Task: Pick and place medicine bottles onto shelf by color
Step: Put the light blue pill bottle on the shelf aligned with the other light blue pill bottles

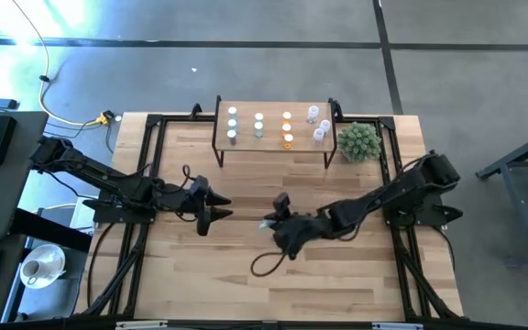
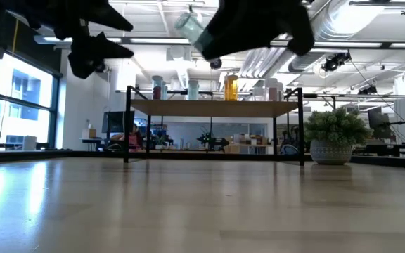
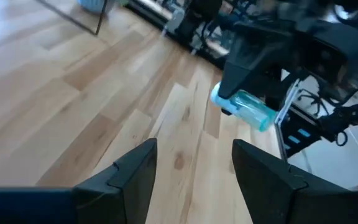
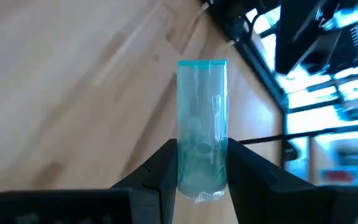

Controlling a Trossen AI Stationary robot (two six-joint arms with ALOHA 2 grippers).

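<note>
Bottle (image 4: 202,130), light blue, sits clamped between right gripper's (image 4: 197,171) fingers, above the table.

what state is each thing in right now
right hand: shut on the light blue bottle, held above the table
left hand: open, empty, raised over the table
shelf: upright, bottles standing on it in rows
plant: upright beside the shelf

Left arm reaches in from nine o'clock, its gripper (image 1: 216,207) hanging above the table, fingers (image 3: 134,174) spread apart; right arm stretches from three o'clock toward centre, its gripper (image 1: 270,223) raised, apparently tilted, fingers (image 4: 160,173) clamped.
</note>
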